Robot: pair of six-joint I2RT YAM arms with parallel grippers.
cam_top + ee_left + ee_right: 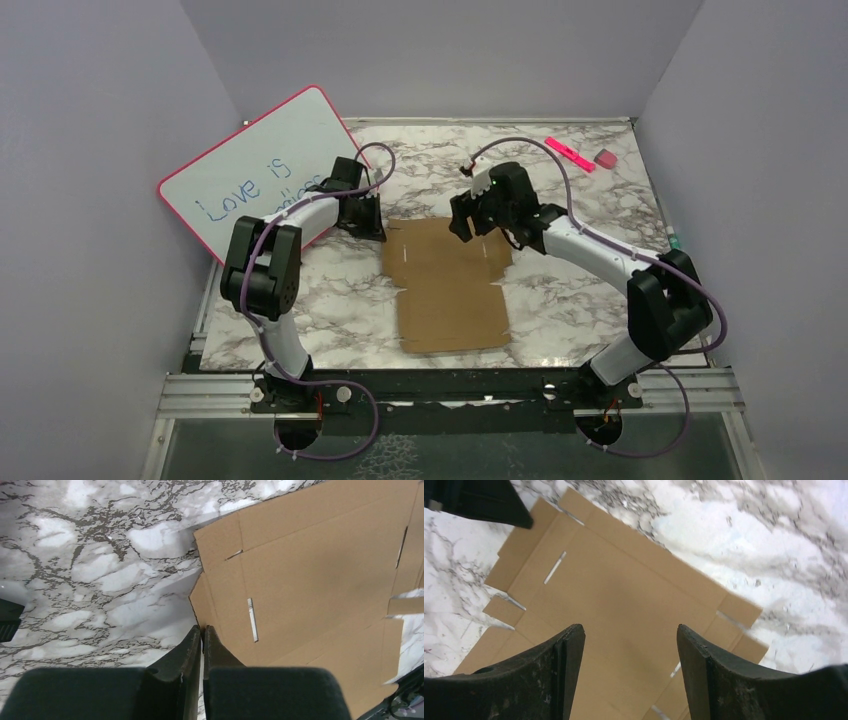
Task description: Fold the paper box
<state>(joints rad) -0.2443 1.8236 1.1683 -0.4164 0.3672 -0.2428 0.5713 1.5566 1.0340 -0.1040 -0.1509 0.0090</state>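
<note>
While left fingers [186, 652] press together at paper box [450, 285] left edge | right fingers [568, 655] spread above it

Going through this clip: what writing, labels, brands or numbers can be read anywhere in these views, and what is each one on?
"Love is": handwritten in blue on the pink-framed whiteboard.
Second handwritten line below it on the whiteboard: partly hidden behind the left arm, not readable.
paper box: plain brown, no print in any view.
pink marker: too small to tell whether it carries any text.
</note>
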